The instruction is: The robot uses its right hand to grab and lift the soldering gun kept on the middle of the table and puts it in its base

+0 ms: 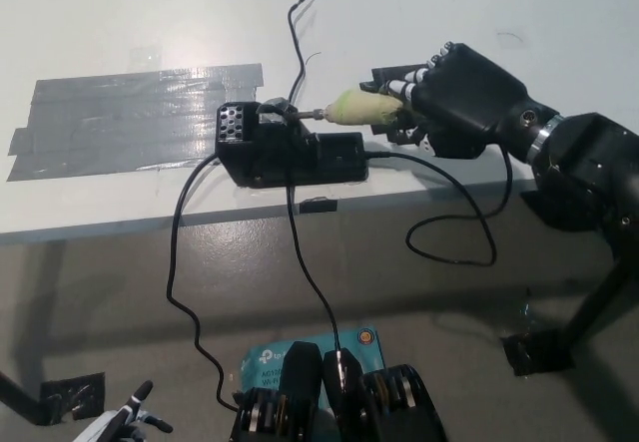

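Black fingertips of the left hand [130,420] just peek in at the lower left corner, too little showing to tell how they are set. Farther up, at the table's [120,23] near edge, sits the black base [290,148]. Right of centre, the black right hand [454,98] is wrapped round the soldering gun [364,110] by its pale yellow handle. The gun lies nearly level, its long axis running left, metal tip at the base's holder; the seating looks to depend on sliding along that line.
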Robot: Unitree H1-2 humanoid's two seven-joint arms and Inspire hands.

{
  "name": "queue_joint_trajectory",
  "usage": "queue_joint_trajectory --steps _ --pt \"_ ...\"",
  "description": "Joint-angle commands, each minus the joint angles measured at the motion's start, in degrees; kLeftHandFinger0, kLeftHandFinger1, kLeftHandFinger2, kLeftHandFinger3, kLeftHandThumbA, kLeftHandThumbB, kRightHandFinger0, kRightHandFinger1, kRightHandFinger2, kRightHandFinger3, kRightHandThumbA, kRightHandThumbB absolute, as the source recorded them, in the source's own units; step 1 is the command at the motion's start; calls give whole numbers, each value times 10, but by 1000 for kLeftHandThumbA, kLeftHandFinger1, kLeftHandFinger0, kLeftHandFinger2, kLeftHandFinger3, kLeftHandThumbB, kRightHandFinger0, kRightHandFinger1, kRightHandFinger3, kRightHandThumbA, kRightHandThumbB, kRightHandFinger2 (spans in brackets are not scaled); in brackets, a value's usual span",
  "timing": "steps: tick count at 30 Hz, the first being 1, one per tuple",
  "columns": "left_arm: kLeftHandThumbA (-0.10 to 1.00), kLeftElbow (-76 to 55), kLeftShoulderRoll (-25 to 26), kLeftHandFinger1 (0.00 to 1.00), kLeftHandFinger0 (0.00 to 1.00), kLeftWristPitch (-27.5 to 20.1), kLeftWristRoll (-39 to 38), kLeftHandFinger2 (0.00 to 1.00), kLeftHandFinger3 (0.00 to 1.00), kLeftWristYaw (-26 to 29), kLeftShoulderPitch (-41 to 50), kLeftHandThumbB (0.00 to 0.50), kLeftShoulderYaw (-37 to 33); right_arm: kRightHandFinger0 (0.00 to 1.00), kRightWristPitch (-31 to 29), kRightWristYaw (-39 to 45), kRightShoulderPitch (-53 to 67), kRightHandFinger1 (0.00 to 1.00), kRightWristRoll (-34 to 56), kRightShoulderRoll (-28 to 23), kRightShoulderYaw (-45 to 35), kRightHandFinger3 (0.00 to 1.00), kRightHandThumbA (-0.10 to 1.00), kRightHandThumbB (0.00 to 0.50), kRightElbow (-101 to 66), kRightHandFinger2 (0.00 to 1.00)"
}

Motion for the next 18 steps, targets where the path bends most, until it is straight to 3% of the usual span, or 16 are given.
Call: queue_joint_trajectory --steps 1,3,4,6,7,9,10,11,12,13,14,15,16,17,18 --pt "1000 -10 6 0 0 -3 -4 217 481 -4 -10 500 1 0 -9 -7 -45 0 -1 -2 2 119 -100 12 10 173" --pt "1000 -11 5 0 0 0 -4 222 481 -3 -11 500 1 0 -11 -6 -56 0 1 1 2 100 -100 0 17 148" --pt "1000 -12 4 0 0 1 -3 219 488 0 -10 500 2 0 -9 -15 -66 0 5 11 0 45 -100 16 30 31" --pt "1000 -14 3 0 0 0 -4 202 478 0 -10 500 3 0 -10 -30 -78 0 -4 17 5 24 -100 17 48 66" --pt "1000 -12 1 0 0 0 -2 200 484 0 -11 500 1 0 -7 -23 -83 0 -8 15 8 22 -100 8 47 265" --pt "1000 -14 0 0 0 2 -1 212 478 0 -10 500 0 0 -4 -26 -93 0 -14 19 14 32 -100 93 62 380" --pt "1000 -14 0 0 0 1 -1 224 484 0 -11 500 0 0 -3 -25 -96 3 -17 18 17 76 -100 103 66 412" --pt "1000 -14 -1 0 0 -2 -3 209 477 2 -10 500 2 0 -8 -19 -104 0 -24 17 27 114 -100 63 77 400" --pt "1000 -16 -1 0 0 -2 -3 207 476 2 -9 500 3 0 -8 -19 -105 6 -24 16 30 177 -100 54 79 383" --pt "1000 -14 -1 0 0 -3 -3 198 470 2 -11 500 3 0 -18 -37 -108 6 -24 15 33 175 -100 63 90 380" --pt "1000 -18 -1 0 0 -4 -1 197 476 2 -12 500 2 0 -28 -61 -113 0 -37 12 46 284 -100 49 106 377" --pt "1000 -21 0 0 0 -2 -1 201 480 0 -11 500 1 0 -26 -59 -116 0 -45 10 55 315 -100 50 107 375" --pt "1000 -24 -1 0 0 1 0 213 489 1 -12 500 1 0 -28 -75 -117 0 -48 10 62 292 -100 63 117 361" --pt "1000 -24 -1 0 0 1 -1 217 508 -2 -15 500 -1 0 -26 -87 -119 0 -55 8 71 272 -100 31 125 347" --pt "1000 -26 0 0 0 4 -1 219 516 -4 -14 500 -1 0 -32 -82 -116 0 -44 9 70 269 -100 44 126 347"
